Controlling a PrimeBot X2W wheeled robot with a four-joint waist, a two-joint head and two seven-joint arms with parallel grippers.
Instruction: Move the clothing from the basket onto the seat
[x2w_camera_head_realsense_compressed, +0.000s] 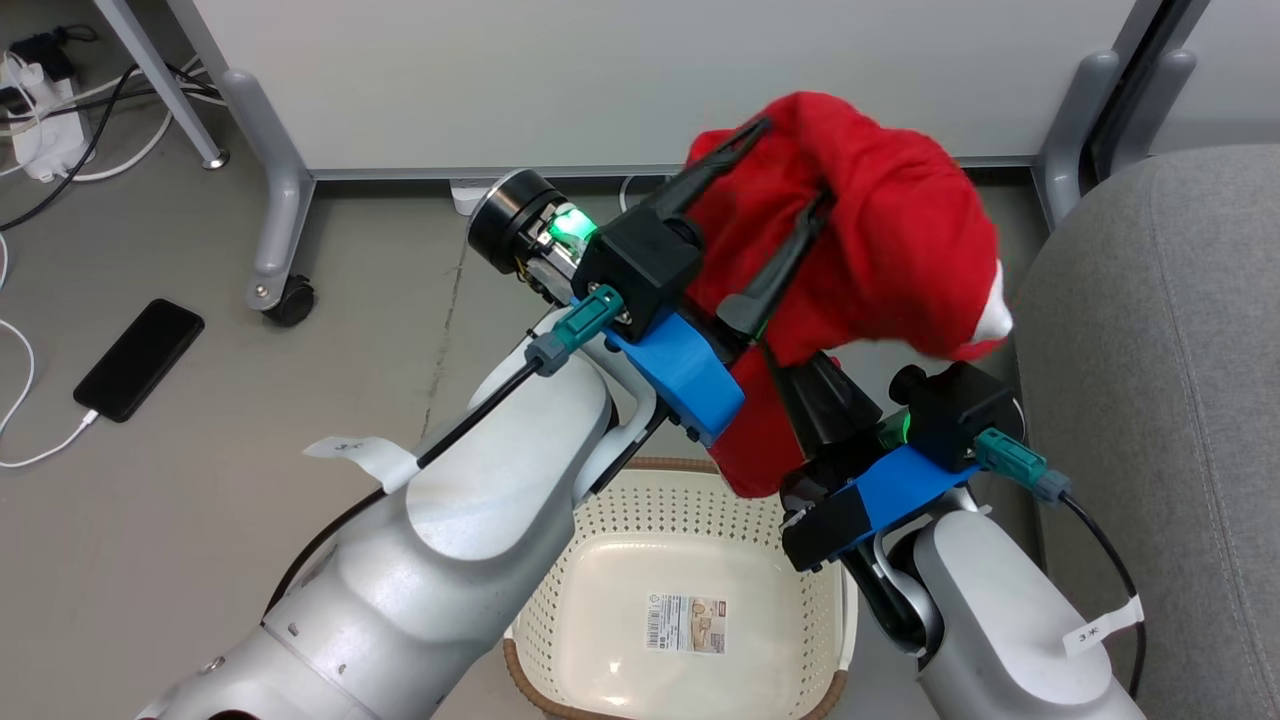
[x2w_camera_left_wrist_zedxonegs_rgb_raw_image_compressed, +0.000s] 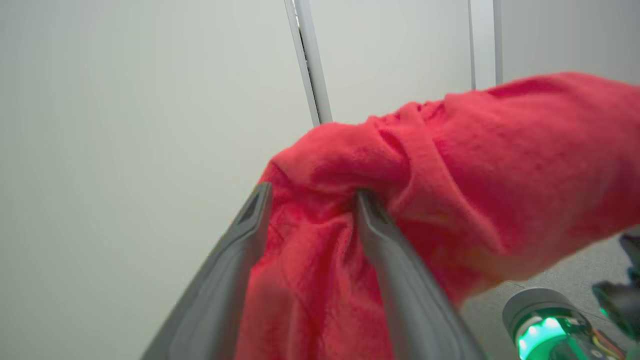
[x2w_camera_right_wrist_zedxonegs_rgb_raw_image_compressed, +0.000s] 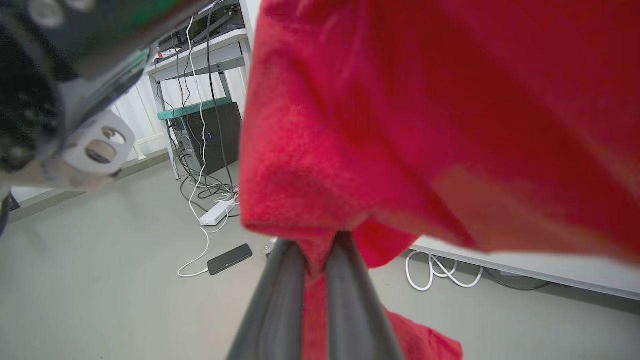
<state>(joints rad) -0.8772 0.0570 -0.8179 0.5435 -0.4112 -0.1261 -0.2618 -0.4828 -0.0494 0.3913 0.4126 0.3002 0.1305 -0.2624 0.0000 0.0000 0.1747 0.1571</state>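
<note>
Red fleece up in the air: the clothing (x2w_camera_head_realsense_compressed: 890, 230) hangs in a bunch above the basket (x2w_camera_head_realsense_compressed: 610, 540), with a lower fold dropping toward the brown back rim. The label sticker (x2w_camera_head_realsense_compressed: 686, 622) shows on the basket's cream bottom.

The left gripper (x2w_camera_head_realsense_compressed: 795, 165) has its two dark fingers spread wide apart. The cloth is draped over them and fills the gap between, and nothing is pinched there. The right gripper (x2w_camera_right_wrist_zedxonegs_rgb_raw_image_compressed: 320, 240) is below it, fingers pressed together on a fold of the red fabric, and the garment hangs from that clamp.

The seat (x2w_camera_head_realsense_compressed: 1150, 380) is on the robot's right, grey and broad. The garment's white trim comes close to its edge, though from this angle it is hard to judge whether it brushes the cushion. A phone (x2w_camera_head_realsense_compressed: 140, 358) lies on the floor (x2w_camera_head_realsense_compressed: 330, 400) off to the left.
</note>
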